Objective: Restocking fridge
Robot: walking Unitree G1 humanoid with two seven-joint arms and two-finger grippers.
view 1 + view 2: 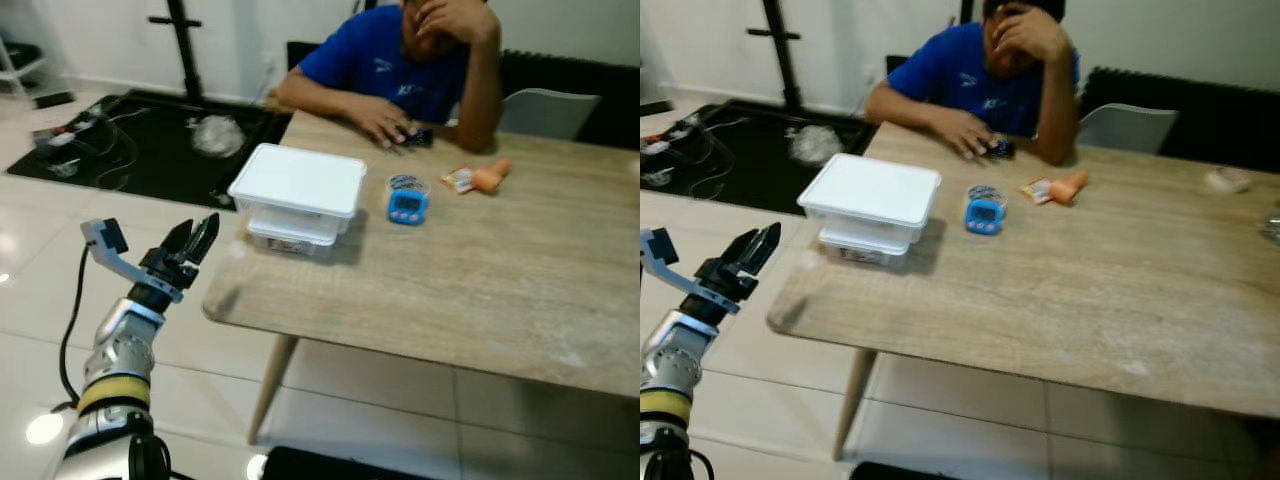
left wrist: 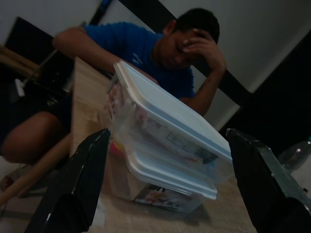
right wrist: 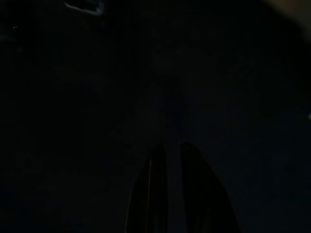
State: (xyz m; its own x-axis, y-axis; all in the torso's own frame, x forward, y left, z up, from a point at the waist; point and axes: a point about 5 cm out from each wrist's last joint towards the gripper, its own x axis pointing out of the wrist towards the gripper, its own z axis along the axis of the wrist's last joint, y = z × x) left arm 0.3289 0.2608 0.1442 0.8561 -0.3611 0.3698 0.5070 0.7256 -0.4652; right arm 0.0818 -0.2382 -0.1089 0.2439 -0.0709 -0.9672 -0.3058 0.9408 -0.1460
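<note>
Two stacked clear plastic containers with white lids [image 1: 297, 195] stand near the left corner of the wooden table [image 1: 480, 290]. My left gripper [image 1: 198, 232] is raised just off that corner, to the left of the containers and a little short of them, its fingers pointing their way. It is open and holds nothing. In the left wrist view the fingers [image 2: 77, 189] are spread wide, with the containers [image 2: 165, 145] framed between them further on. The right wrist view is very dark; my right gripper [image 3: 167, 145] shows as two fingers close together.
A person in a blue shirt [image 1: 390, 60] sits at the table's far side, one hand on it. A blue timer [image 1: 407, 205] and an orange object [image 1: 485, 178] lie to the right of the containers. A black mat with cables [image 1: 130, 150] covers the floor to the left.
</note>
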